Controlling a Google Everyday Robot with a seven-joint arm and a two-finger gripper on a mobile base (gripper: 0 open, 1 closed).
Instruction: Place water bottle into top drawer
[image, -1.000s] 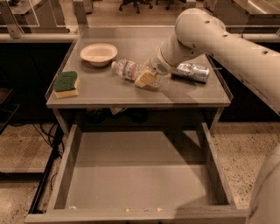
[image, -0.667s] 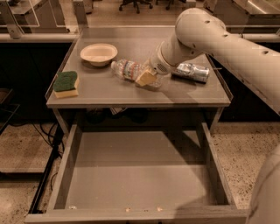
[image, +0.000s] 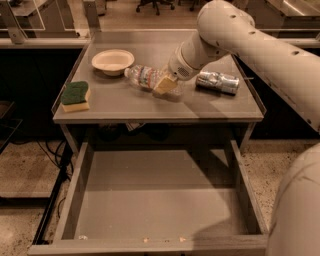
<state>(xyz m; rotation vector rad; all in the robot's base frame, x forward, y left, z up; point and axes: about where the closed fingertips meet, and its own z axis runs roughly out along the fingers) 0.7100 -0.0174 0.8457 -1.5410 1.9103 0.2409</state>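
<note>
Far left of the gripper (image: 166, 85): green-and-yellow sponge (image: 75, 96), a soft block. Nearer left, further back: shallow cream bowl (image: 112, 61). Water bottle (image: 145, 76) lies on its side on the table (image: 150, 107), cap end left, body under the gripper. It's clear ribbed plastic and will likely flex and roll. Gripper sits on its right end; it's clamped. Just right: crushed silver can (image: 217, 82). Top drawer (image: 155, 200), below, is pulled out, flat grey metal, no bottle inside. I'd judge lift and drop-in remain.
</note>
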